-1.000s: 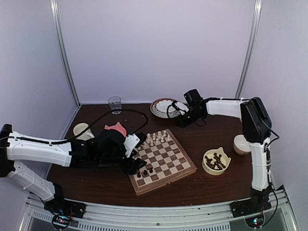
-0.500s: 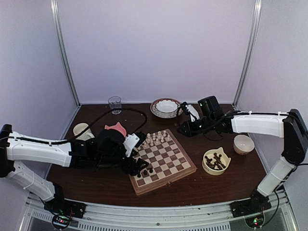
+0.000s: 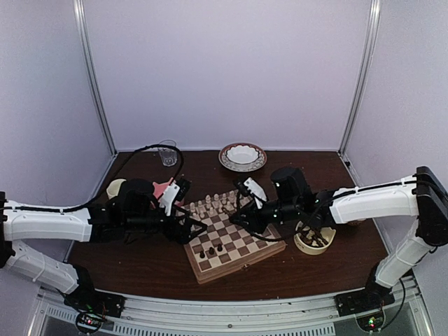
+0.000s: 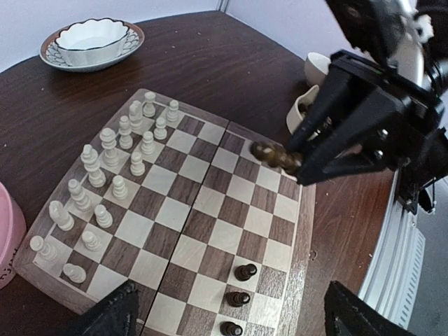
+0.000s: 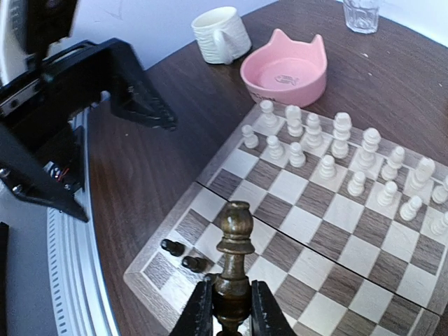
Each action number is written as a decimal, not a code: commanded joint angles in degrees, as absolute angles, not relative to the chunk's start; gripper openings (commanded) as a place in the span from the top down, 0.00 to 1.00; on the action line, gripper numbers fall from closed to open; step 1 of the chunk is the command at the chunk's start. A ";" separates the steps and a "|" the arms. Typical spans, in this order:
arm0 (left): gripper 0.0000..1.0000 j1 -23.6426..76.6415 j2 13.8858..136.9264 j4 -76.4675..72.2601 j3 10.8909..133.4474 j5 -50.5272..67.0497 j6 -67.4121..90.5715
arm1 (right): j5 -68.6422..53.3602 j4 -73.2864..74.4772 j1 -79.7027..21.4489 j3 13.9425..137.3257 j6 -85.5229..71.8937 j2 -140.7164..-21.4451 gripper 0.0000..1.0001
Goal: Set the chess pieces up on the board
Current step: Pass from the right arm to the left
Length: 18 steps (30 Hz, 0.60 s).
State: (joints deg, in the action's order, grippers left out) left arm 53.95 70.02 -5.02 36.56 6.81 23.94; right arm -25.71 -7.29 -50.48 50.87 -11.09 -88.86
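Observation:
The board (image 3: 235,269) lies at the table's middle, with three dark chess pieces (image 3: 211,250) standing in a row near its front left corner. The left wrist view shows the same three pieces (image 4: 239,299) below my left gripper (image 4: 234,316), which is open and empty, at the board's left edge (image 3: 180,227). My right gripper (image 5: 231,309) is shut on the base of a tall dark piece (image 5: 234,241), held above the board's middle (image 3: 241,218). Two dark pawns (image 5: 183,255) stand just left of it. The left wrist view also shows that held piece (image 4: 274,155).
Pale chessmen (image 3: 218,204) fill the board's far rows. A cream cat-shaped bowl (image 3: 302,245) with more dark pieces sits right of the board. A pink bowl (image 3: 165,187), a mug (image 3: 115,188) and a glass (image 3: 167,152) stand back left; a patterned plate (image 3: 242,156) at the back.
My right arm has swung from the back plate forward and left over the board, carrying the dark piece. My left gripper has opened wider, still at the board's left edge.

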 commanded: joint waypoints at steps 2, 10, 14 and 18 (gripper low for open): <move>0.09 52.20 67.48 -11.85 34.89 15.82 27.67 | -26.91 -12.91 -52.96 50.92 -9.44 -88.79 0.88; 0.28 52.20 70.29 -14.99 35.76 23.13 27.76 | -27.27 -13.16 -55.89 50.60 -6.73 -87.37 0.87; 0.29 52.21 71.35 -15.91 36.01 25.06 28.30 | -29.28 -14.15 -56.61 50.19 -5.93 -87.12 0.87; 0.31 52.18 72.91 -17.06 36.73 28.24 28.56 | -30.01 -14.51 -57.53 50.01 -5.02 -86.95 0.87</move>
State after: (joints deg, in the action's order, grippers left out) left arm 52.23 71.44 -12.69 35.05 23.53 27.86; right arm -28.12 -12.32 -56.55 50.70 -6.63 -88.75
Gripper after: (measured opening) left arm 0.708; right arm 0.164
